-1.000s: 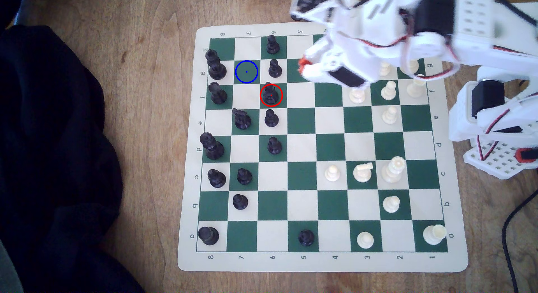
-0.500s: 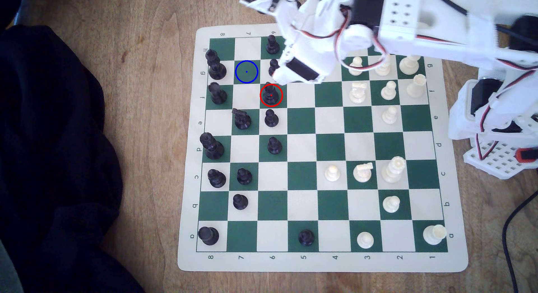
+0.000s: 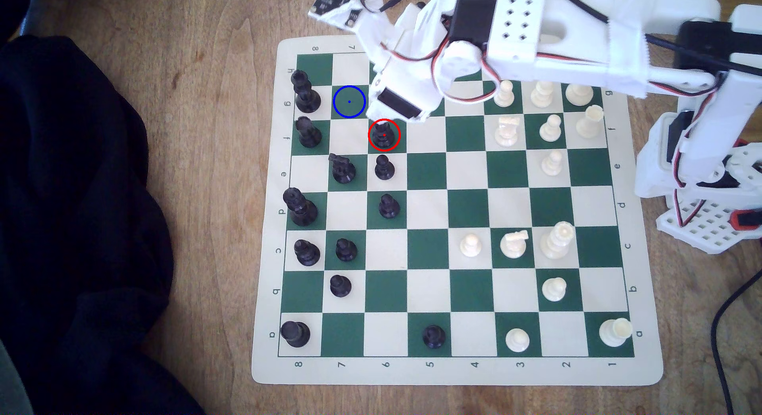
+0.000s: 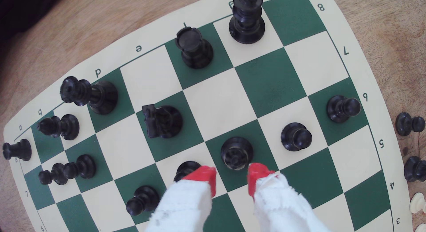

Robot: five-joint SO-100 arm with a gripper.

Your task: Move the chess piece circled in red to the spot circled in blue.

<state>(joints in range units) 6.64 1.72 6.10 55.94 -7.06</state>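
Bishop, black and slim on a round flared base, stands on its red-ringed dark square; I see my gripper just above it with red tips spread, probably not touching. Beyond lies the blue-ringed square.

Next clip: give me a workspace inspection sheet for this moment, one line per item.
Surface: green-and-cream chess mat on a wooden table.
Job's things: red-circled black bishop upright on its square; blue-circled square vacant.
Clutter: black pawn beside the bishop; other pieces around.
Gripper: gripper open, red tips just short of the bishop.
Cables: black cable at the exterior view's right.
Surroundings: dark cloth.
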